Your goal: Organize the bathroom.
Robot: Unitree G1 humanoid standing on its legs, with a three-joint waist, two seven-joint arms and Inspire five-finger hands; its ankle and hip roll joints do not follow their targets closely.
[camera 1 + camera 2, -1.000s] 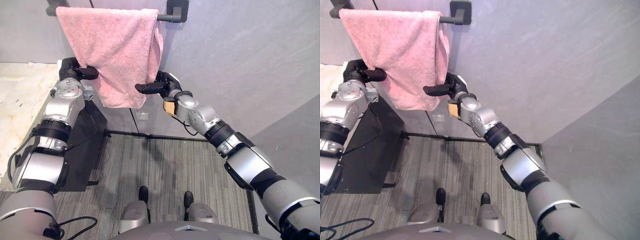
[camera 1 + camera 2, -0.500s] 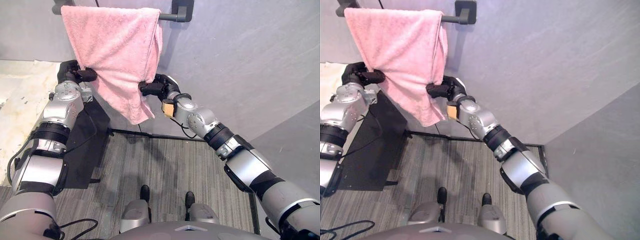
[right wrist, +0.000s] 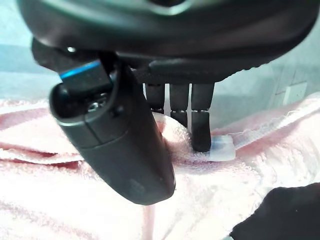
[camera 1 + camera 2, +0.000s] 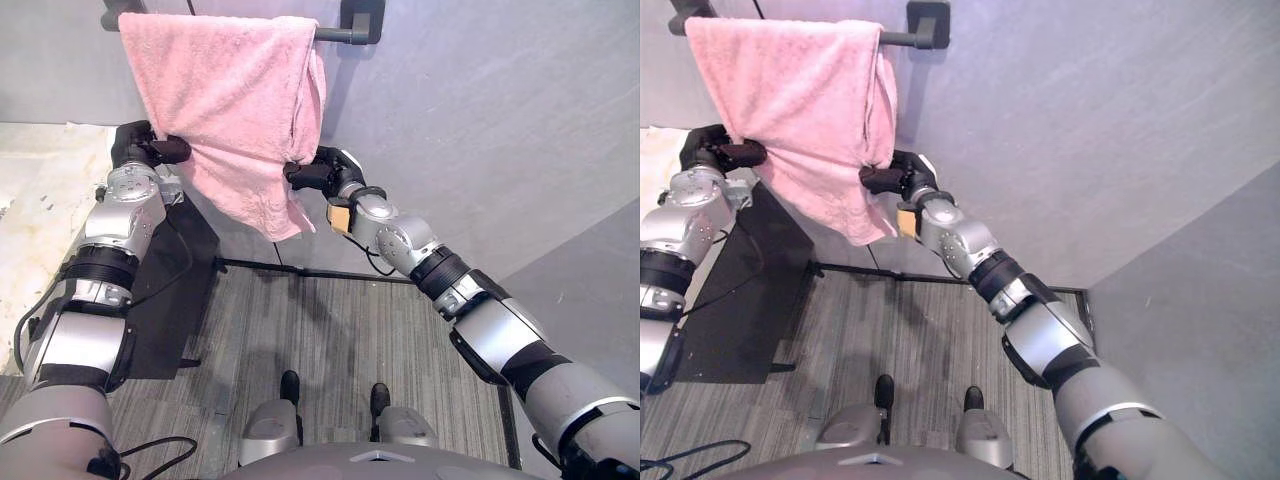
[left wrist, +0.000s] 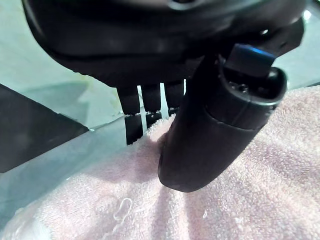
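A plain grey wall point(image 4: 480, 120) fills the background, with striped grey carpet point(image 4: 340, 340) below it and a pale marbled cabinet top off to the robot's left. High on the wall one dark towel bar point(image 4: 335, 35) runs level, side to side, ending at a dark mounting bracket point(image 4: 362, 15).

One pink towel point(image 4: 225, 95) is draped over that bar. Its folded top edge lies along the bar, and the cloth hangs downward against the wall, so its long axis runs from the bar toward the floor. The bottom hem slants, lower toward the robot's right, where a loose corner dangles. A small white tag shows at the hem in the right wrist view.

The left hand point(image 4: 140, 150) is closed on the towel's left edge; in its wrist view the thumb point(image 5: 210, 130) presses the pink cloth against the fingers behind it. The right hand point(image 4: 318, 172) is pinched onto the towel's right edge in the same way, thumb point(image 3: 117, 145) over the cloth and fingers tucked behind.

One dark cabinet stands on short legs beneath the left arm.
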